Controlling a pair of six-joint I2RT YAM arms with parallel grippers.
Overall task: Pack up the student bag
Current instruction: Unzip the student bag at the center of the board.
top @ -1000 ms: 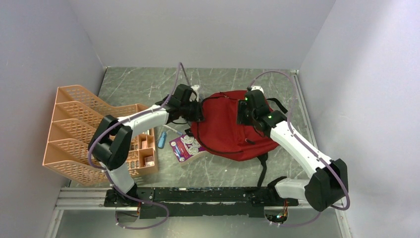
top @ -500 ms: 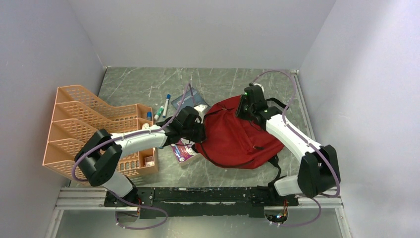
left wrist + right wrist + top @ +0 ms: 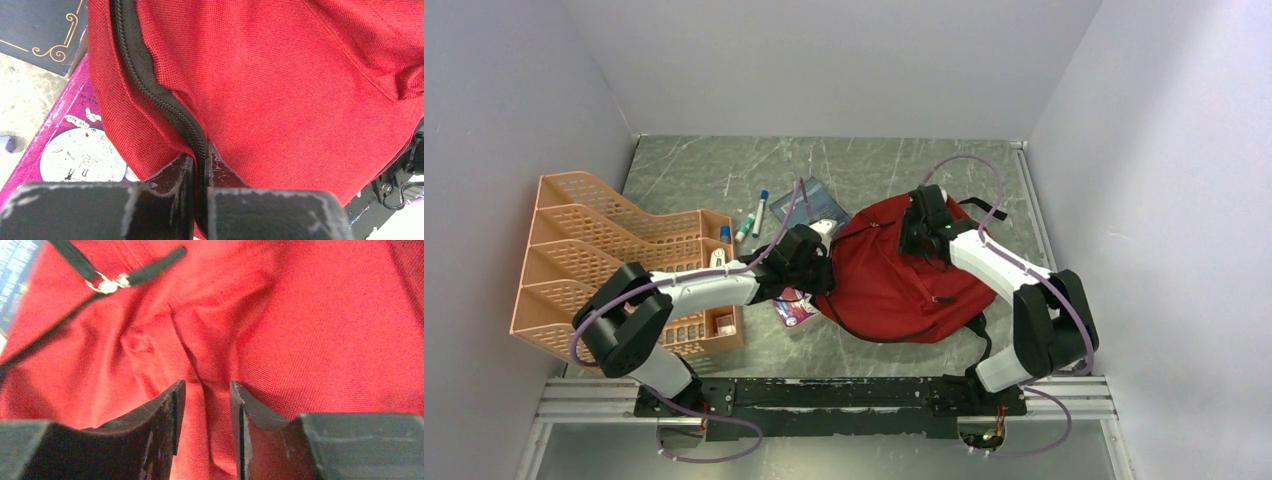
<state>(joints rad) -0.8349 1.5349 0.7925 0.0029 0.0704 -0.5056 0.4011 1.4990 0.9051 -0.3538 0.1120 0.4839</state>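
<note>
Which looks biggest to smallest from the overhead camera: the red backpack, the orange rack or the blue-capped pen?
Largest: orange rack, narrowly; standing taller, nearer the camera, so unsure.
Next: red backpack.
Smallest by far: blue-capped pen.

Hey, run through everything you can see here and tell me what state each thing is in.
Soft red fabric backpack: lying crumpled, gripped by the left end effector.
Left end effector: shut on the backpack's black zipper seam.
Right end effector: partly open over the backpack fabric.
Orange plastic mesh organiser: upright, small items in front.
Magenta printed booklet: flat, partly under the backpack.
</note>
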